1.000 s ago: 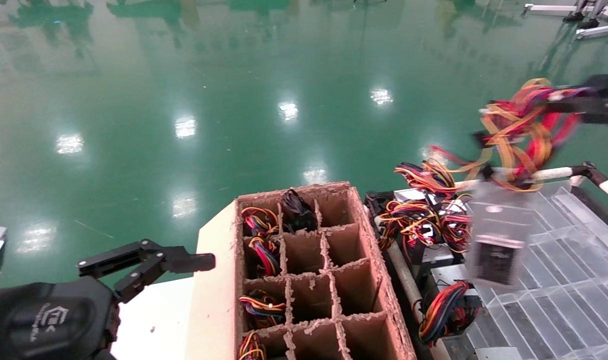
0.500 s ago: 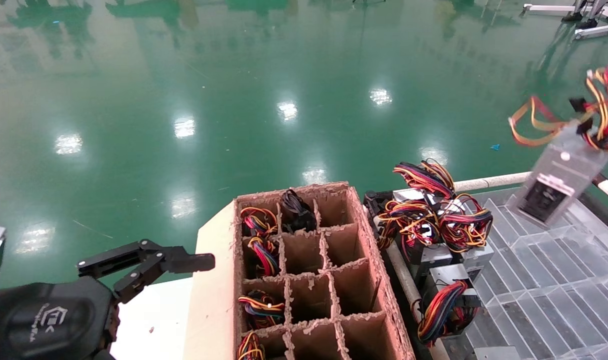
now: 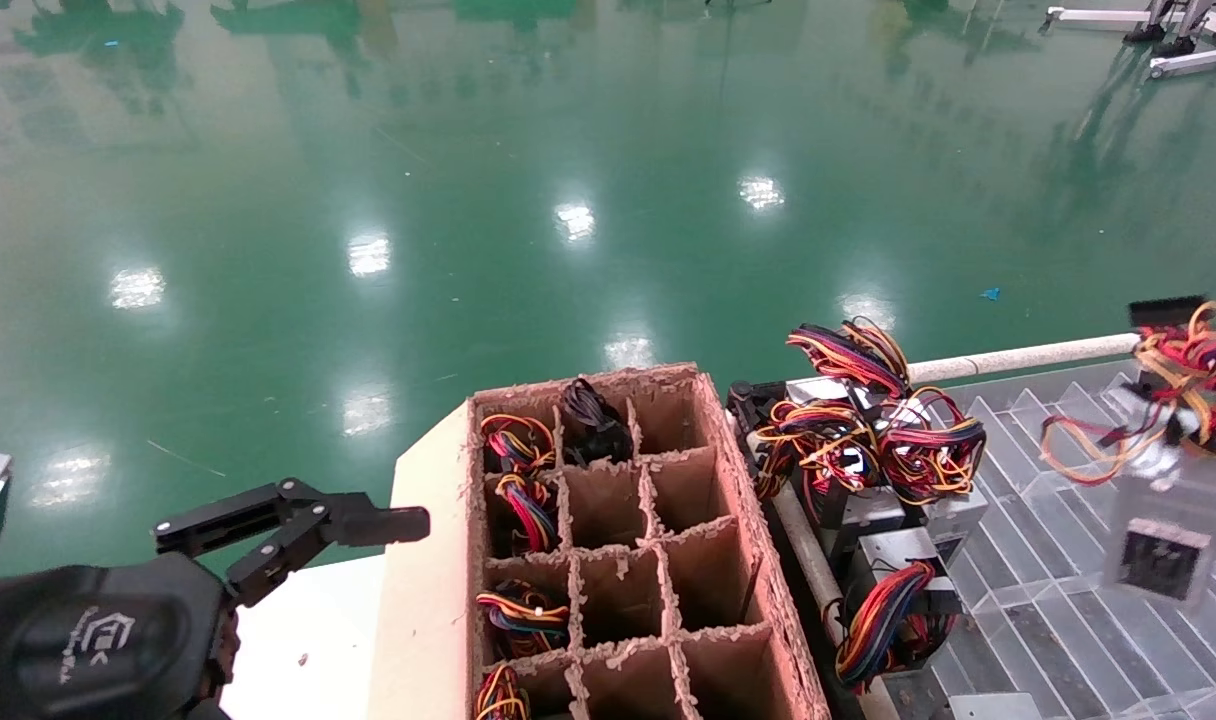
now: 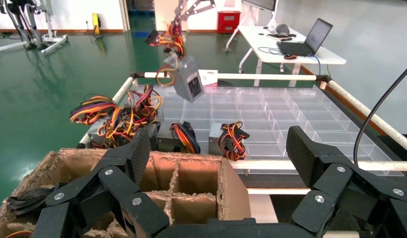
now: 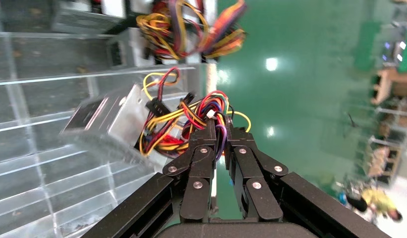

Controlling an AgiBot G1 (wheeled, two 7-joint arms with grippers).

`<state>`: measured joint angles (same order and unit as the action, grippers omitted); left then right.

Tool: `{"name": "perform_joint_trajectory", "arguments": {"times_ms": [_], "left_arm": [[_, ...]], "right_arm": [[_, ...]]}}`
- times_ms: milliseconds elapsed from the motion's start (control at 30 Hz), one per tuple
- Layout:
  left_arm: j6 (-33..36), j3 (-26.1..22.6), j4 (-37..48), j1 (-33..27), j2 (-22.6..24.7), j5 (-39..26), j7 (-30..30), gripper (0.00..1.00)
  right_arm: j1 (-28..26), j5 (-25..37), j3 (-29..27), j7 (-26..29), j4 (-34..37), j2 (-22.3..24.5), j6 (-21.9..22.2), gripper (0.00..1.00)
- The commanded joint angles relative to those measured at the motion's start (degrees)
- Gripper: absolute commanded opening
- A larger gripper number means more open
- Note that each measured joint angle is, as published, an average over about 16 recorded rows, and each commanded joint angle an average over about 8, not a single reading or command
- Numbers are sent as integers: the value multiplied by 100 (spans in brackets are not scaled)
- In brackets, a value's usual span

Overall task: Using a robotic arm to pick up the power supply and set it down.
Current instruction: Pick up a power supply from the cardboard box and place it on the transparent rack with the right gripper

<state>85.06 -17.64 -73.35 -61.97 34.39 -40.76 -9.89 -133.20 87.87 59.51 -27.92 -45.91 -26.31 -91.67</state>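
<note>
One power supply [image 3: 1163,525] dangles over the clear tray [image 3: 1048,600], far right, the right gripper [image 5: 220,130] pinching only its wires [image 5: 191,119]. It looks heavy, prone to swing; left gripper [image 4: 216,163] idles spread.

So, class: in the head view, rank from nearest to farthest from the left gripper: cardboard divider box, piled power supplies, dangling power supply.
1. cardboard divider box, just right of the left gripper.
2. piled power supplies, beyond the box.
3. dangling power supply, far right.

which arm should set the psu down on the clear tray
Right. The right gripper is shut on the power supply's wires, dangling it over the clear tray. The left gripper sits open beside the cardboard box.
</note>
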Motion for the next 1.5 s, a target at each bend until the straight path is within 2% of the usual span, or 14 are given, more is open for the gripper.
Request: {"name": "perform_joint_trajectory", "arguments": {"times_ms": [33, 533, 800, 1133, 1500], "left_arm": [[0, 0, 0, 0, 0, 0, 0, 100], [-2, -4, 0, -1, -2, 3, 2, 100], [-3, -6, 0, -1, -2, 4, 3, 100], [-4, -8, 0, -2, -3, 6, 4, 100], [-5, -11, 0, -3, -4, 8, 6, 100]], "right_arm": [[-35, -74, 247, -133, 19, -31, -11, 0], [-490, -1158, 2102, -300, -245, -136, 0, 0], [-710, -1552, 2870, -387, -243, -314, 35, 0], [-778, -1956, 3474, -510, -141, -480, 95, 0], [-742, -2029, 3720, -812, 177, -579, 243, 0]]}}
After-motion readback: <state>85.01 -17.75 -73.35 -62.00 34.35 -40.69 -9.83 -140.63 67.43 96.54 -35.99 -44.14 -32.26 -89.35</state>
